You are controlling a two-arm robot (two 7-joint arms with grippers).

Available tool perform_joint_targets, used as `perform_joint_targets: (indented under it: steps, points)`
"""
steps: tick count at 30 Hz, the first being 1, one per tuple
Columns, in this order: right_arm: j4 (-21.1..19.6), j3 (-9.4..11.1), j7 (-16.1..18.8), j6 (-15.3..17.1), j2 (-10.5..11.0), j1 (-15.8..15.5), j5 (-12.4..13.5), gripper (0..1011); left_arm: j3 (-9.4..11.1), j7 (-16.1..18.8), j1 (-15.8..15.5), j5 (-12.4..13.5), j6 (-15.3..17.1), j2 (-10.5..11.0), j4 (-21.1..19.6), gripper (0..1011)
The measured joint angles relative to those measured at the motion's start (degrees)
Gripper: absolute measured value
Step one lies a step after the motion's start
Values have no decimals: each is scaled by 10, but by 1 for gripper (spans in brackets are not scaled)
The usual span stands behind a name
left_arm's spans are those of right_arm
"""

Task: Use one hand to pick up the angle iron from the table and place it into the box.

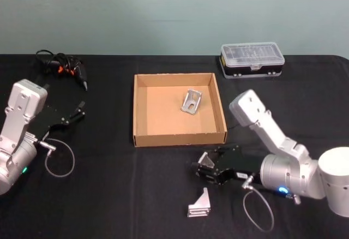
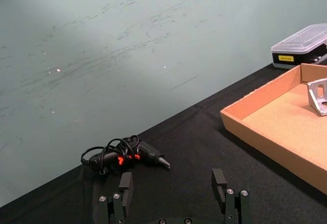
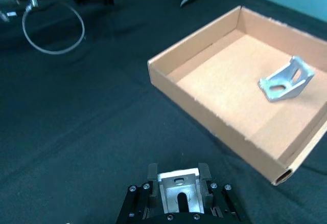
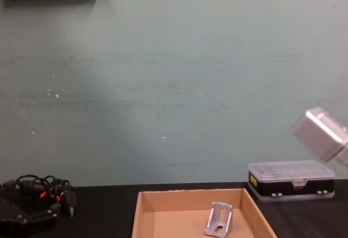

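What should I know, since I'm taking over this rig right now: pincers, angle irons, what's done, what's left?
The right pincer is shut on the first angle iron, on the near side of the box and not yet over it.
The left pincer is open, empty and parked at the left of the table.
Done: the second angle iron lies inside the box.
Left: put the first one in. The third angle iron lies on the table near the right pincer.

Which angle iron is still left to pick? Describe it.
Start at the box mid-table. Robot-side of its front wall, the right end effector holds one bracket. The target angle iron sits nearer the robot, alone on the table, ungripped.
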Motion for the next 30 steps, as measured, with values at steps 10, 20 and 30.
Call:
perform_joint_targets:
  steps: [10,20,30]
  points:
    - [-14,28,-1,-1,-11,27,23,473,0,0,0,0,0,0,0,1011]
    - [48,29,-29,-11,-54,80,26,474,0,0,0,0,0,0,0,1011]
    - [150,24,-57,-53,-103,110,-6,473,0,0,0,0,0,0,0,1011]
